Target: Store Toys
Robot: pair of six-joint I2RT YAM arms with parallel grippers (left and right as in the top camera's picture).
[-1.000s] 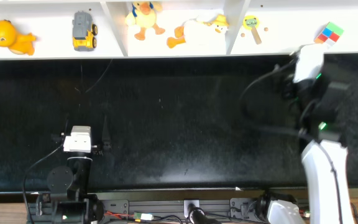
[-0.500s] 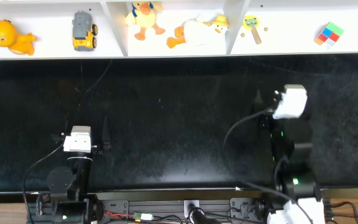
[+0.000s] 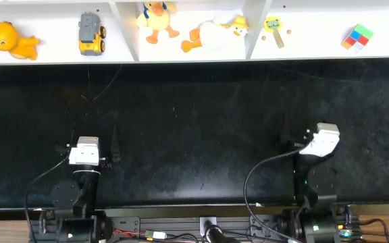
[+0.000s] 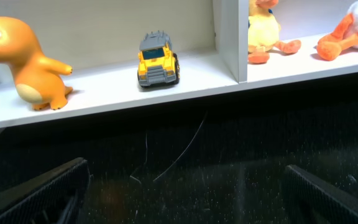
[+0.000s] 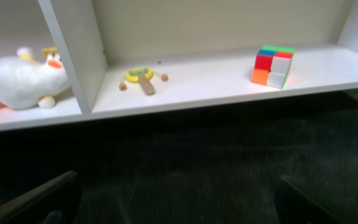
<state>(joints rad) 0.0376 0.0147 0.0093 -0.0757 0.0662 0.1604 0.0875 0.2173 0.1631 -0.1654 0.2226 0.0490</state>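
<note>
Toys sit in the white shelf (image 3: pixel 194 55) along the table's far edge: an orange figure (image 3: pixel 12 39), a yellow truck (image 3: pixel 91 34), a yellow duck (image 3: pixel 157 19), a white plush duck (image 3: pixel 215 34), a small rattle (image 3: pixel 273 28) and a colour cube (image 3: pixel 357 36). My left gripper (image 3: pixel 93 137) hovers above the table near the front left, open and empty, facing the orange figure (image 4: pixel 23 62) and the truck (image 4: pixel 158 60). Open and empty too, my right gripper (image 3: pixel 301 130) sits near the front right, facing the rattle (image 5: pixel 143 78) and the cube (image 5: pixel 273 65).
White dividers (image 3: pixel 128 30) split the shelf into compartments. The black mat (image 3: pixel 194 128) spreads between the shelf and the arms' bases. Cables (image 3: pixel 262 182) loop by the right arm's base at the front edge.
My right arm has drawn back from the shelf's right compartment to the front of the table, with the colour cube still on the shelf. The left arm has not moved.
</note>
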